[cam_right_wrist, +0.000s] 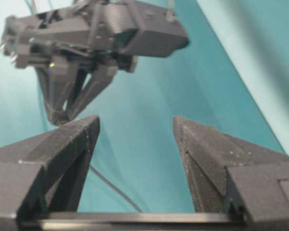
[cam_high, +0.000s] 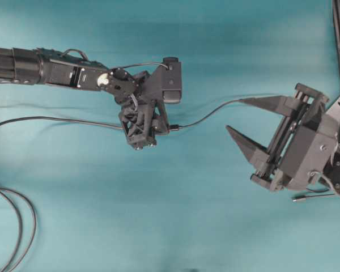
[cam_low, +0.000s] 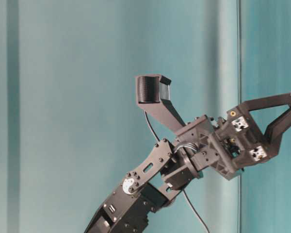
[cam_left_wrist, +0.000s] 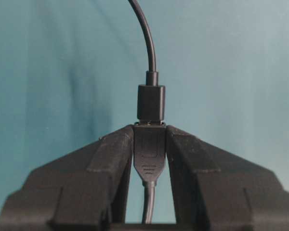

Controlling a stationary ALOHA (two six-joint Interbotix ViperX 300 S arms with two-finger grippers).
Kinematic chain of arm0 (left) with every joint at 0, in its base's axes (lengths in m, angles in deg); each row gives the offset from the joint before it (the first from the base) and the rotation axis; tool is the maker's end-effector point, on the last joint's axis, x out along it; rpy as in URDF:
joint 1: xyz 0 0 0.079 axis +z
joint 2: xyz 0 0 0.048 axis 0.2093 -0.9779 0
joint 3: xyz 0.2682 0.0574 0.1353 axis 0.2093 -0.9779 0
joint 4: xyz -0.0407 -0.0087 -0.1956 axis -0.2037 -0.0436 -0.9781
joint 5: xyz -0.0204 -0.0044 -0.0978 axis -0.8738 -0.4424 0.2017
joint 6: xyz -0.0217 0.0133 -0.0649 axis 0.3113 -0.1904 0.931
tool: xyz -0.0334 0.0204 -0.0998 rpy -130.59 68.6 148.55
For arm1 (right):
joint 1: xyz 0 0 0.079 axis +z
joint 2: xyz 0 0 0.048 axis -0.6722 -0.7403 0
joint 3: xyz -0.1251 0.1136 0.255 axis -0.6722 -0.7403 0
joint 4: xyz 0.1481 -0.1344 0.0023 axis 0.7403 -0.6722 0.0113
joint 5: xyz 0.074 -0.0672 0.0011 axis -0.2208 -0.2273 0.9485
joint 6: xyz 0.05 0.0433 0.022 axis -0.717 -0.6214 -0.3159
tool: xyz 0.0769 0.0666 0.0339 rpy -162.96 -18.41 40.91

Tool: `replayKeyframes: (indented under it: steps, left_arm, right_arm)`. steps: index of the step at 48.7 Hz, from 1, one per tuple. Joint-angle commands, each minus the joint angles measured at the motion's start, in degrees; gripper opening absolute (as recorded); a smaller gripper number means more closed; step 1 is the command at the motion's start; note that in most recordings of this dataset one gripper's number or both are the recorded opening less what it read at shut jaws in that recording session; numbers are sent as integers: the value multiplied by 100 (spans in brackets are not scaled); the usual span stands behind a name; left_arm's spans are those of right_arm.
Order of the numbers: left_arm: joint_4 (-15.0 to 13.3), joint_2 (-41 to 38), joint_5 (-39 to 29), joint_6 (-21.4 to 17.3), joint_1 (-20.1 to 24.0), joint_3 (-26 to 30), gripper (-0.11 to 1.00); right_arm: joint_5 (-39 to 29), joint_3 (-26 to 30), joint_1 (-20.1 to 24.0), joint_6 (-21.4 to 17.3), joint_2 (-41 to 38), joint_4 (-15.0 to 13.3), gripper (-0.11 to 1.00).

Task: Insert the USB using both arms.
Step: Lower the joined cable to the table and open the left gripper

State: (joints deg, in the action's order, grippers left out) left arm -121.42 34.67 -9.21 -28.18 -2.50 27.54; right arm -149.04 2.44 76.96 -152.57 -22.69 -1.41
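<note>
Teal cloth (cam_high: 175, 226) everywhere under both arms, flat and mostly bare, crossed only by cables. No containers anywhere in view. Near the middle of the overhead view, left gripper (cam_high: 171, 128) reaching in from the left edge, low over the cloth. In the left wrist view, fingers (cam_left_wrist: 113, 151) pinched on a dark socket (cam_left_wrist: 150, 156) with a moulded USB mark, one finger on each side, cable trailing back between them. Seated against the socket's front end, the USB (cam_left_wrist: 151, 102), short dark body in line with it, thin cable (cam_left_wrist: 147, 38) curving up and away; no silver tip on show, so hard to say more than that the two are mated end to end. From overhead, that thin cable (cam_high: 215, 110) running right from the left gripper toward the upper finger of the right gripper (cam_high: 243, 116); touching or merely passing close, cannot tell. Right gripper well apart from the left, spread wide, nothing between its fingers (cam_right_wrist: 67, 144), open teal showing in the gap. Loose room below and between the arms. At the left lower edge, looped black cables (cam_high: 17, 226); beside the right arm near the right edge, a small silver-tipped plug (cam_high: 299, 198) lying on the cloth.
</note>
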Motion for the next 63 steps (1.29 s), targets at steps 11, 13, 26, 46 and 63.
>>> replayKeyframes:
  steps: [11, 13, 26, 46, 63]
  left_arm:
    - [448, 202, 167, 53, -53, 18, 27]
    - [510, 202, 167, 53, -70, 18, 27]
    - [554, 211, 149, 70, -141, 53, 27]
    - [554, 1151, -202, 316, -167, -229, 66]
    - [536, 3182, 1143, 334, -334, -1679, 66]
  right_arm:
    - [-88, 149, 9, -18, 79, 0, 70]
    - [-79, 158, 9, -18, 79, 0, 70]
    - [-88, 158, 0, -9, 79, 0, 71]
    - [-185, 70, 0, -18, 580, 44, 70]
    - [967, -483, -439, -88, 1011, 62, 71]
